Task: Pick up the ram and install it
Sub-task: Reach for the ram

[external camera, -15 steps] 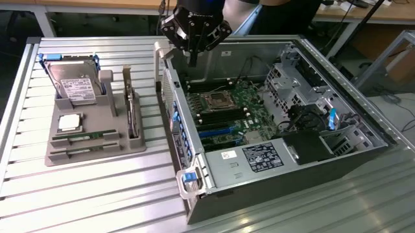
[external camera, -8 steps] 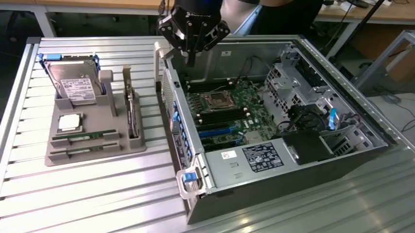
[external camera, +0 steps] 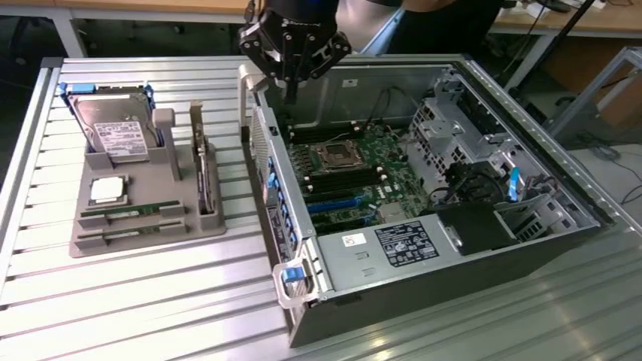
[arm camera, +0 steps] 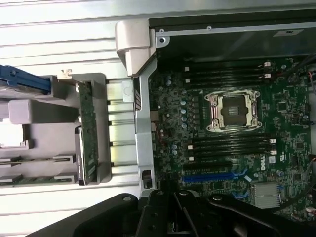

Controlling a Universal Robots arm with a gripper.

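A slatted metal surface (external camera: 150, 308) in a workshop carries an opened computer case (external camera: 471, 248), laid on its side so the motherboard (external camera: 346, 184) faces up and its slots can be reached from above. Beside it, toward the exterior view's left, a grey holder (external camera: 150, 244) keeps spare parts apart in their own recesses. A hard drive (external camera: 116, 128) is propped at the far end, a square processor chip (external camera: 108, 189) lies flat, and an expansion card (external camera: 204, 177) stands on edge. At the near end sit the ram (external camera: 131, 210) and its twin stick (external camera: 128, 233), each seated in a narrow groove, apparently so a downward grip can take it cleanly. The robot's hand (external camera: 291, 95) hangs over the case's far corner on the holder side, fingers pressed together and carrying nothing, well apart from both sticks. In the wrist view the hand (arm camera: 173, 219) looks down on the empty processor socket (arm camera: 233, 111) and the dark memory slots (arm camera: 229, 144) flanking it, all seemingly vacant. Both sticks lie in the holder, and the pickup is judged not yet begun.
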